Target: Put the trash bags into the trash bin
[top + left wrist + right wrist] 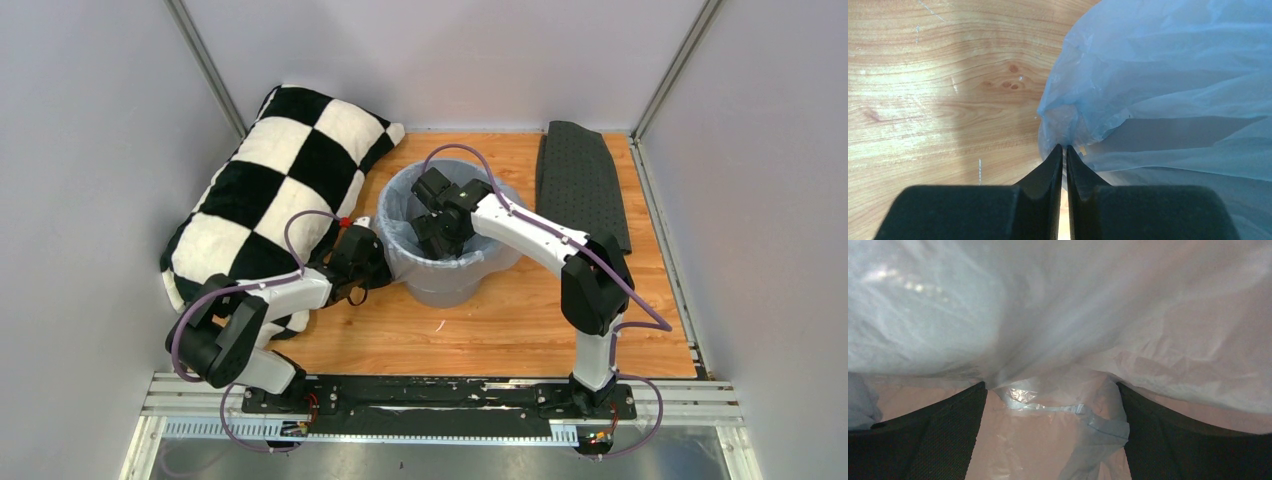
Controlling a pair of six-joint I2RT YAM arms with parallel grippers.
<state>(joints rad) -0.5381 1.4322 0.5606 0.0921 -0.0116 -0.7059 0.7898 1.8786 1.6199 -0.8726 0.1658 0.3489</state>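
Left gripper (pixel 1064 148) has its fingers pressed together on what looks like a fold of the trash bag (pixel 1158 75) low beside the trash bin (pixel 452 285); right gripper (pixel 1050 390), fingers spread wide, sits down inside the lined bin.

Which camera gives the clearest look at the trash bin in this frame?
Top external: the round trash bin shows from rim to base, its rim draped by the trash bag, with the right gripper inside. Left wrist shows only its bag-draped side beyond the left gripper. Right wrist shows only bag plastic, no bin wall.
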